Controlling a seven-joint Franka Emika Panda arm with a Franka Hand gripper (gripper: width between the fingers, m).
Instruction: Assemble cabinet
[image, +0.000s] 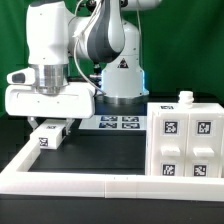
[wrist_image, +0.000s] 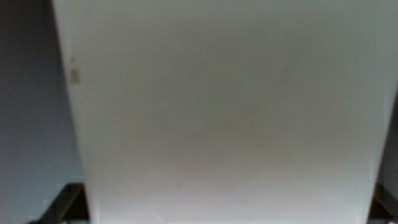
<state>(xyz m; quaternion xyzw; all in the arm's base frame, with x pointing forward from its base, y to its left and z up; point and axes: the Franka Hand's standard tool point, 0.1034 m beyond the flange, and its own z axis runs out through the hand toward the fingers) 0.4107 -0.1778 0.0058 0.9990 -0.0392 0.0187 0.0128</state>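
**Exterior view: cabinet (image: 185, 140) standing at 4 o'clock, gripper (image: 51, 131) hanging low at 9 o'clock**

The cabinet is sitting upright on the black table (image: 100, 148), a white blocky box showing four square black-and-white tags on its front, with a small white knob (image: 185, 97) sticking up from its top. Its base is resting just behind the long white border rail (image: 80, 181), which is running along the 6 o'clock edge. Well apart from it, toward 9 o'clock, the gripper is reaching down close to the table, and a white panel (image: 45, 141) bearing two tags is held between its fingers. In the wrist view this white panel (wrist_image: 231, 110) is filling nearly the whole picture, with dark finger shapes (wrist_image: 63, 205) peeking out at its edge. The fingers are pressing on the panel. The marker board (image: 118, 122) is lying flat near the centre, in front of the arm's base (image: 122, 82).
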